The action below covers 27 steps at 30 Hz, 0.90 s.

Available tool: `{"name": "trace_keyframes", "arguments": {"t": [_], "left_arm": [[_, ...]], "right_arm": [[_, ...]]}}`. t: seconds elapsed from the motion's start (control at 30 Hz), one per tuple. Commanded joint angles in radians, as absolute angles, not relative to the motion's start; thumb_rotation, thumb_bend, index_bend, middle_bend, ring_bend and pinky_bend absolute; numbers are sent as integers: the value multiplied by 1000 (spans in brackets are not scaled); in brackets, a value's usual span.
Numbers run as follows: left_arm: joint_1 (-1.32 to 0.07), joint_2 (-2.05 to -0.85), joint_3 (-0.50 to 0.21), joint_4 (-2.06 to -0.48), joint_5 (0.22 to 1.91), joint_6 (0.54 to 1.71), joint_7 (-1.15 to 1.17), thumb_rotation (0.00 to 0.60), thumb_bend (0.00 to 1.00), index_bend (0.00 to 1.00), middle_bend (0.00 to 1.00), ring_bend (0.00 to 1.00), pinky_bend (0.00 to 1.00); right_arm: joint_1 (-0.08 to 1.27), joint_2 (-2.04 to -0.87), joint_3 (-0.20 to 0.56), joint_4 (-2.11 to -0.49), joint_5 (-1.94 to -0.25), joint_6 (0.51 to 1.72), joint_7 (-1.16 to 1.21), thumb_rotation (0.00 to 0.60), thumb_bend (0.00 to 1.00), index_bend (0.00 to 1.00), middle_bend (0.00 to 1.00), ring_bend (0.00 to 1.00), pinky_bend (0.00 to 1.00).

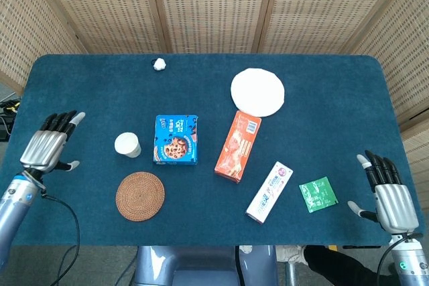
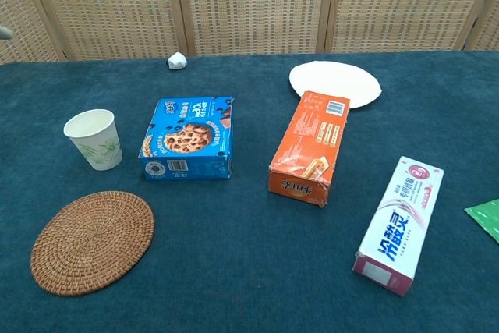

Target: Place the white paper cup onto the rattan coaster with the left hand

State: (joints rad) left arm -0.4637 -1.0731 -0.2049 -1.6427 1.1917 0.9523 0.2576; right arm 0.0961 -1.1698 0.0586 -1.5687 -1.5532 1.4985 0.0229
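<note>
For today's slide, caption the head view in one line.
Left hand open beside the white paper cup; rattan coaster waits empty.

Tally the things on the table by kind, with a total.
Boxes: 3 (blue cookie box, orange box, toothpaste box)
Paper cup: 1
Rattan coaster: 1
White plate: 1
Green packet: 1
Crumpled white ball: 1
Total: 8
</note>
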Motion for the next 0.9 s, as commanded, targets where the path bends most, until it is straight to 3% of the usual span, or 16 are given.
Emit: {"name": "trace_keyframes", "arguments": {"t": [0.03, 0.3, 0.9], "left_arm": [[-547, -1107, -235, -1643, 1092, 874, 336, 600, 179, 0, 0, 0, 0], [-670, -1124, -216, -1676, 924, 797, 513, 600, 188, 0, 0, 0, 0], [-823, -1179, -106, -1727, 682, 829, 727, 600, 196, 0, 0, 0, 0]], "right_arm": [[98, -1171, 58, -1566, -1551, 1492, 29, 600, 132, 17, 0, 0, 0], [100, -1169, 59, -1558, -1549, 1489, 57, 600, 132, 21, 0, 0, 0], [99, -1163, 63, -1541, -1540, 1489, 110, 600, 133, 34, 0, 0, 0]]}}
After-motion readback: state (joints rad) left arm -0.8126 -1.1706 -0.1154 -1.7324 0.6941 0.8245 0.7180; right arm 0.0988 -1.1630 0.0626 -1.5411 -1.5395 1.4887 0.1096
